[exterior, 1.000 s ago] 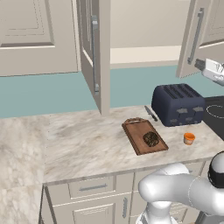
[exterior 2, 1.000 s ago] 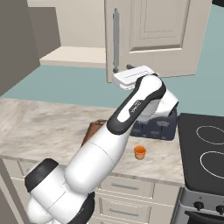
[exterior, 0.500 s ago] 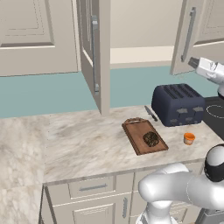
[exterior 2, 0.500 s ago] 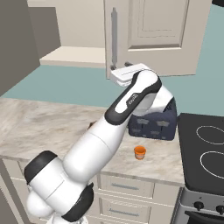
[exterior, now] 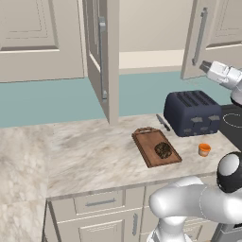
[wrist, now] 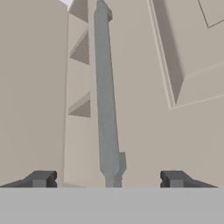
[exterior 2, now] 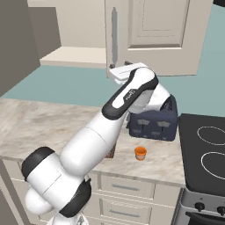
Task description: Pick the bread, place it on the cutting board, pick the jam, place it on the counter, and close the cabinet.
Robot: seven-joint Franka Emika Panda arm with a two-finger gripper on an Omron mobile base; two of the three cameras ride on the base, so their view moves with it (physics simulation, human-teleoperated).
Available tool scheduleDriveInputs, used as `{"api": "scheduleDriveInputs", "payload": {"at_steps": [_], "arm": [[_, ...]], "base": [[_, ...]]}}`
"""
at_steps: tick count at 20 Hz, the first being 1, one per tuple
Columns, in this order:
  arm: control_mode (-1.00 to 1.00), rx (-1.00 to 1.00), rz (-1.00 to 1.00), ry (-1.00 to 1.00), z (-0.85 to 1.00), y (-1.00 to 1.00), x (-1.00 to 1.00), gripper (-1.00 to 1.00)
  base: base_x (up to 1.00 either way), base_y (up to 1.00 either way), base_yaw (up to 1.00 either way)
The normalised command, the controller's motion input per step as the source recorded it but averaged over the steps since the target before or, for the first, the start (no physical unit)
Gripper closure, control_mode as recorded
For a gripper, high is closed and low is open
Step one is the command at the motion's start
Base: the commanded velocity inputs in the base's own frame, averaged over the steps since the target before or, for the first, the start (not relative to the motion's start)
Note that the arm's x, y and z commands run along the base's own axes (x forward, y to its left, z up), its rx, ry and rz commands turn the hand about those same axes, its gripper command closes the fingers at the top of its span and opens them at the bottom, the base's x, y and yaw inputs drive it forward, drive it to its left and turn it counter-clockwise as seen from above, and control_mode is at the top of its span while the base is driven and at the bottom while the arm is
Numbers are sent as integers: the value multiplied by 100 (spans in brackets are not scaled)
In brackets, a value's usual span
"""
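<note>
The tool (wrist: 107, 178) stands wide open, empty, facing the stiff, hinged cabinet (wrist: 144, 109); best pushed near its handle (wrist: 105, 96).

On the surface (exterior: 85, 151) the board (exterior: 156, 147) lies in the middle, and the bread (exterior: 163, 150) sits on it. The toaster (exterior: 192, 112) stands to the right of the board, toward the wall. A knife (exterior: 163, 123) lies between board and toaster. The jam (exterior: 204, 150) stands in front of the toaster, right of the board, apart from it. Above the surface the cabinet (exterior: 201, 38) has both doors open. The stove (exterior 2: 204, 154) is at the right end.

In the hand view, the gripper (wrist: 107, 179) faces the door's handle (wrist: 105, 96), which runs between the jaws.
</note>
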Motion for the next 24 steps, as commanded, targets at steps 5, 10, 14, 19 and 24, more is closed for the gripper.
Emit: {"api": "scheduleDriveInputs", "payload": {"at_steps": [5, 10, 14, 19, 24], "arm": [[-100, 0, -7, 0, 0, 15, 22, -100], [-100, 0, -8, 0, 1, 10, 23, -100], [-100, 0, -8, 0, 0, 9, 28, -100], [-100, 0, -8, 0, 0, 7, 30, -100], [-100, 0, -8, 0, 0, 4, 32, -100]], "base": [[0, 0, 0], [0, 0, 0], [0, 0, 0], [0, 0, 0], [0, 0, 0]]}}
